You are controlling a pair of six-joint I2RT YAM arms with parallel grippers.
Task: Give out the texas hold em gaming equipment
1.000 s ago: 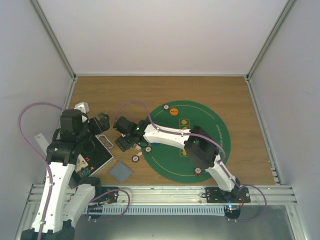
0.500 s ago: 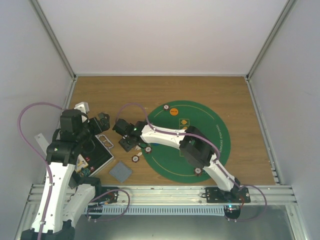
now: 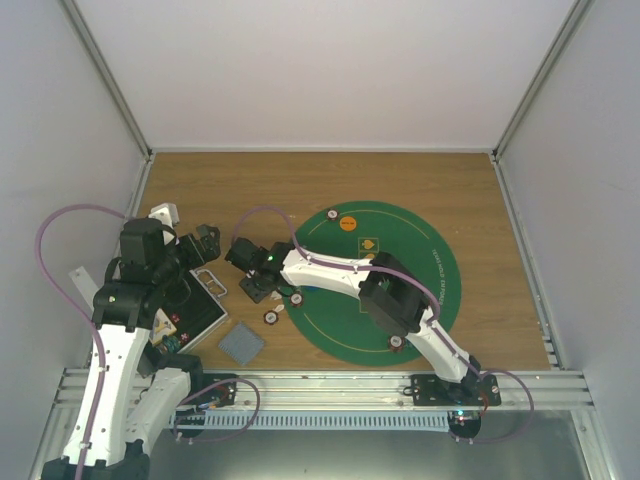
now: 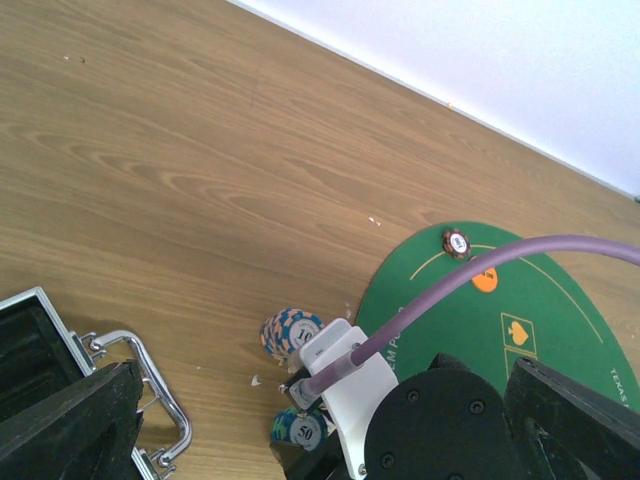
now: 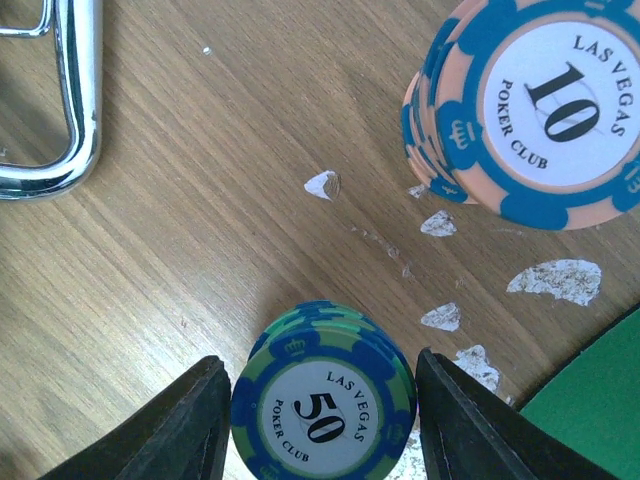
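Poker chips (image 5: 322, 405): blue-green stack marked 50, on bare wood just off the green mat (image 3: 400, 300), at its nine o'clock edge.
Neighbour: orange-blue stack marked 10 (image 5: 540, 110), at one o'clock of the 50 stack, near but apart.
Right gripper (image 5: 322, 425): one finger on either side of the 50 stack, at or just short of its rim. Whether they press it cannot be told.
Left gripper (image 3: 205, 245): spread wide, holding nothing, over the black case (image 3: 195, 315).
Other pieces: orange disc (image 3: 348, 223) at the mat's eleven o'clock; grey cards (image 3: 241, 343) off the mat at eight o'clock.
Risk, partial grip: fingers set too high would probably take only the upper chips, so the stack shears and the lower ones stay or scatter.
Risk, collision: a sideways lift towards one o'clock could knock the 10 stack; the case handle (image 5: 60, 100) lies at ten o'clock.
Right wrist view only: chip numbers and the finger-to-rim fit.
Left wrist view only: both stacks seen side-on, showing their height.
Top view only: the mat's whole layout, though the arm hides the 50 stack.
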